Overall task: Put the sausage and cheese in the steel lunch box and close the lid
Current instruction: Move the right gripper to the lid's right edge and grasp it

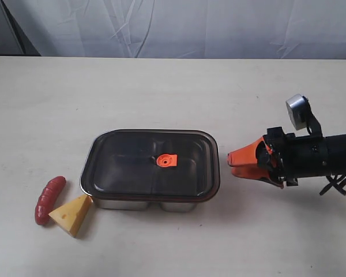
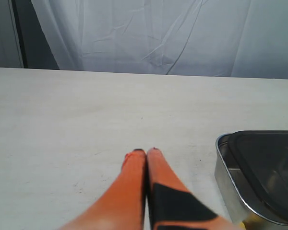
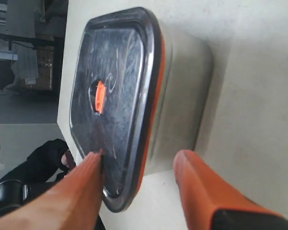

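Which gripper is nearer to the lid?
Right. The right gripper, open, sits just off a short edge of the lid; the left gripper, shut, stands beside the steel lunch box with bare table between.

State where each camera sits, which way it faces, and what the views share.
Exterior: high, angled down on the table: steel lunch box under its lid, sausage, cheese; only the right arm with open right end effector shows.
Left wrist: on the left arm, facing across the table to a white curtain past the shut left end effector.
Right wrist: on the right arm, facing the box's short end between spread fingers.
Shared: all show box and lid.
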